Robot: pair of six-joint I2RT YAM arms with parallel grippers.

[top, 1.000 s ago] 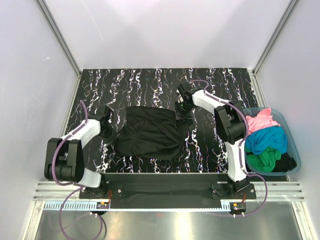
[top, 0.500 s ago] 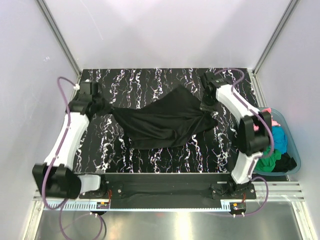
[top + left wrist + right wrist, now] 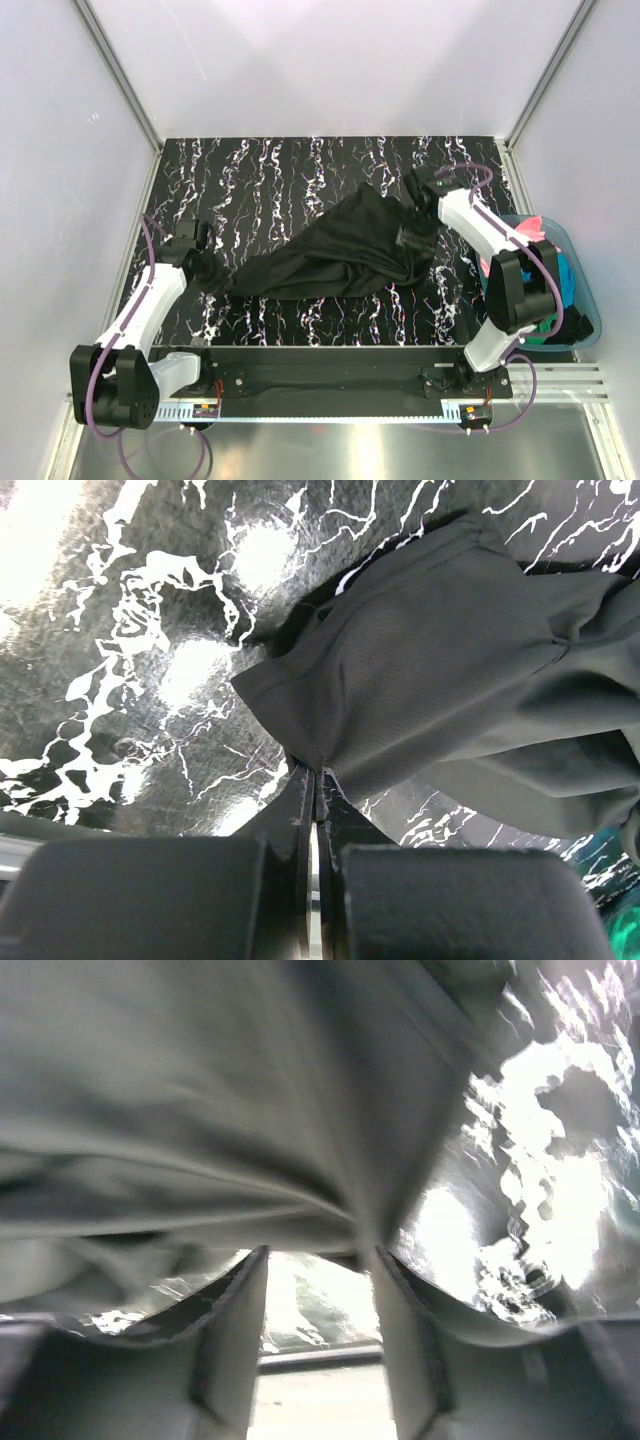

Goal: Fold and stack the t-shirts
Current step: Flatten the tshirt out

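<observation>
Black t-shirt (image 3: 330,255) lies stretched diagonally across the marbled table (image 3: 300,170). Left gripper (image 3: 315,775) is clenched on its near-left corner; right gripper (image 3: 318,1260), jaws parted, rests against its far-right end.

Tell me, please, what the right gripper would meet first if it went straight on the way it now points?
The black t-shirt: its cloth fills the view just beyond the right gripper, whose jaws stand apart. Whether the cloth touches it is unclear.
</observation>
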